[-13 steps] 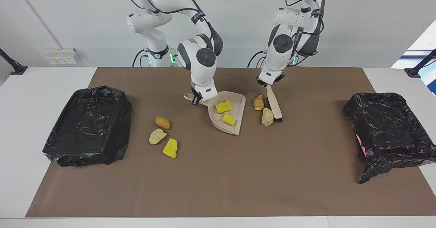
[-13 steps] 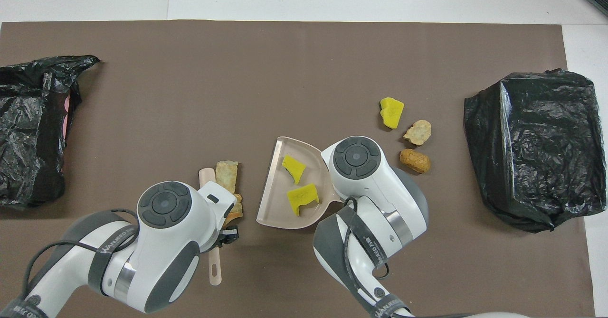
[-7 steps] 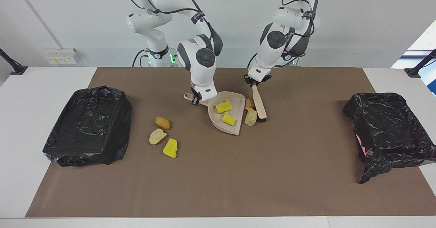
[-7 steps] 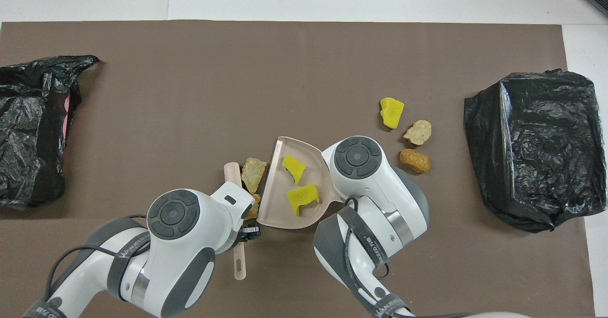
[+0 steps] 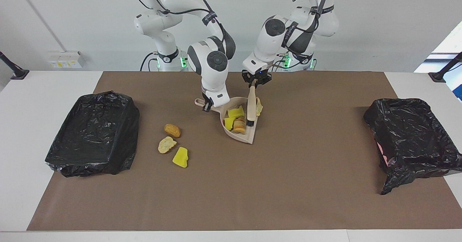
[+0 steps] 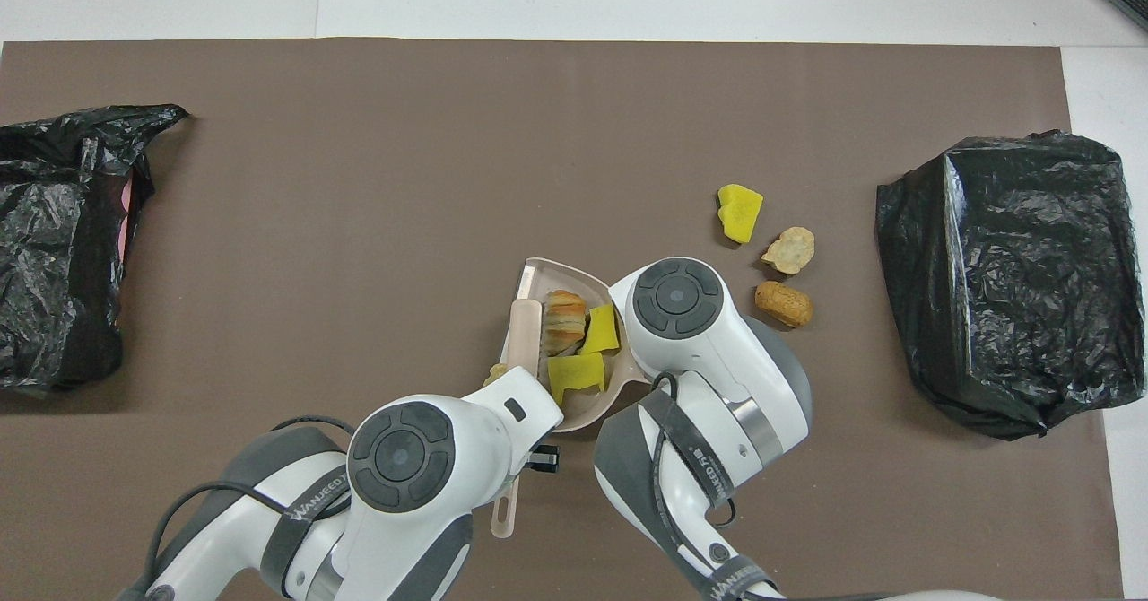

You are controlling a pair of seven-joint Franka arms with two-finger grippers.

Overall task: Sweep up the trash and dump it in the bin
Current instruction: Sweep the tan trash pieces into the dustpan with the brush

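Facing view: the left claw (image 5: 253, 84), clenched on the beige hand brush (image 5: 251, 107), has driven a golden-brown pastry lump (image 5: 239, 125) into the beige plastic dustpan (image 5: 249, 137) beside two yellow sponge chunks (image 5: 235, 112) (one pale scrap (image 5: 258, 106) straddles the rim), the right claw (image 5: 207, 106) gripping the pan's handle. Overhead view: three scraps (image 6: 778, 253) remain on the brown surface (image 6: 359, 179) toward the right arm's end, so sweeping is roughly half complete.

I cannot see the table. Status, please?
Left gripper shut on brush; right gripper shut on dustpan. Three scraps unswept. Nothing blocking.

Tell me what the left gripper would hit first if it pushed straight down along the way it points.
The left gripper, shut on the brush, points down: likely the dustpan, though depth is unclear.
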